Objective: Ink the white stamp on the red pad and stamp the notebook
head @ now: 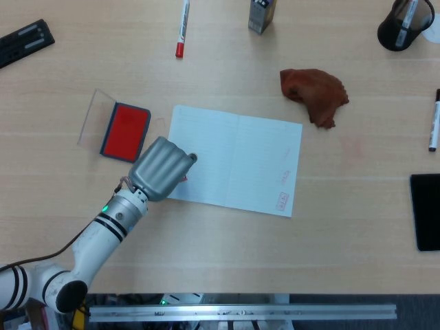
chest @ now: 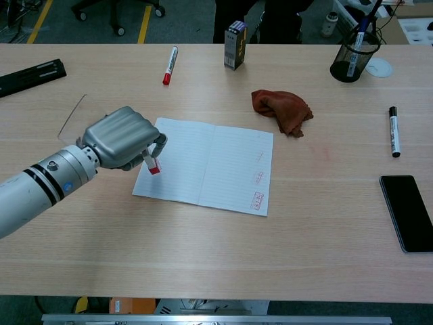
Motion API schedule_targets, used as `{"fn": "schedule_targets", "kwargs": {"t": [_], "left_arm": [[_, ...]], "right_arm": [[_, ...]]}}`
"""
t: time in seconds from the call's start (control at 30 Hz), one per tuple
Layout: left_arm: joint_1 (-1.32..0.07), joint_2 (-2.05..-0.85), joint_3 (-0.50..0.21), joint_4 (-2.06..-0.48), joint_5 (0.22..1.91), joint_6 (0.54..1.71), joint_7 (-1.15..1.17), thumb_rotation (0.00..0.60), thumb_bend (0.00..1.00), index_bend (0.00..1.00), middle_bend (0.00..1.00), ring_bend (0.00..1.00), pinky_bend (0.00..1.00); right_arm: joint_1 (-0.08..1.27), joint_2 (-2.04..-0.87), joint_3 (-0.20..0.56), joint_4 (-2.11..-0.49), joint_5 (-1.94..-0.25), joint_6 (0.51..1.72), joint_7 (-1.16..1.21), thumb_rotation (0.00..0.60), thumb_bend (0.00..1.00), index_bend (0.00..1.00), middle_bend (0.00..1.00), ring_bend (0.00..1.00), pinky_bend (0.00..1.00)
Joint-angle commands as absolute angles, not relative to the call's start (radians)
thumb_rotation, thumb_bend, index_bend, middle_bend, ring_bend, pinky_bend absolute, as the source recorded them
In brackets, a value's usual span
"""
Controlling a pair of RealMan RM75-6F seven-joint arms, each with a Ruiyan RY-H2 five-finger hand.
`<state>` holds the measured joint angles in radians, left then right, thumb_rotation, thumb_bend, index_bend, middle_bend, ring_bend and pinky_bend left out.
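My left hand (head: 161, 167) (chest: 122, 138) holds the small white stamp (chest: 151, 161), whose red base points down. The stamp hangs just over the left edge of the open notebook (head: 237, 159) (chest: 210, 164); in the head view the hand hides most of it. The red ink pad (head: 126, 130) lies open to the left of the notebook, its clear lid (head: 94, 115) folded out beside it. In the chest view the hand covers the pad. Several faint red stamp marks (head: 282, 200) (chest: 259, 199) sit on the notebook's right page. My right hand is not in either view.
A crumpled brown-red cloth (head: 313, 94) lies beyond the notebook's right corner. A red marker (head: 181, 27) and a small box (head: 261, 15) are at the far edge, a black case (head: 25, 41) far left. A pen holder (head: 400, 25), a black marker (head: 434, 128) and a dark phone (head: 425, 210) stand on the right.
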<state>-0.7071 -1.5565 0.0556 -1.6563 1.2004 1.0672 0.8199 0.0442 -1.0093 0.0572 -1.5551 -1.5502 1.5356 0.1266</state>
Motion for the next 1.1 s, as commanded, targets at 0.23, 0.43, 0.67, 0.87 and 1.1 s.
{"fn": "schedule_targets", "kwargs": {"t": [0.23, 0.43, 0.67, 0.87, 1.1], "left_arm": [[-0.685, -1.608, 0.081, -1.6, 1.216, 1.054, 0.823, 0.6, 0.38, 0.62, 1.0, 1.0, 1.0], [-0.669, -1.635, 0.084, -1.552, 1.227, 1.058, 0.81, 0.6, 0.38, 0.62, 1.0, 1.0, 1.0], [-0.654, -1.652, 0.084, -1.527, 1.238, 1.053, 0.791, 0.6, 0.38, 0.62, 1.0, 1.0, 1.0], [-0.646, -1.66, 0.084, -1.518, 1.243, 1.047, 0.787, 0.6, 0.38, 0.62, 1.0, 1.0, 1.0], [-0.636, -1.67, 0.083, -1.501, 1.244, 1.039, 0.783, 0.6, 0.38, 0.62, 1.0, 1.0, 1.0]], "right_arm": [[0.037, -1.005, 0.055, -1.558, -1.548, 1.541, 0.124, 0.6, 0.19, 0.4, 0.49, 0.42, 0.52], [0.035, -1.005, 0.052, -1.56, -1.55, 1.543, 0.12, 0.6, 0.19, 0.4, 0.49, 0.42, 0.52], [0.037, -1.0, 0.055, -1.57, -1.55, 1.542, 0.112, 0.6, 0.19, 0.4, 0.49, 0.42, 0.52], [0.035, -0.998, 0.055, -1.574, -1.547, 1.543, 0.109, 0.6, 0.19, 0.4, 0.49, 0.42, 0.52], [0.033, -0.997, 0.055, -1.574, -1.545, 1.543, 0.11, 0.6, 0.19, 0.4, 0.49, 0.42, 0.52]]}}
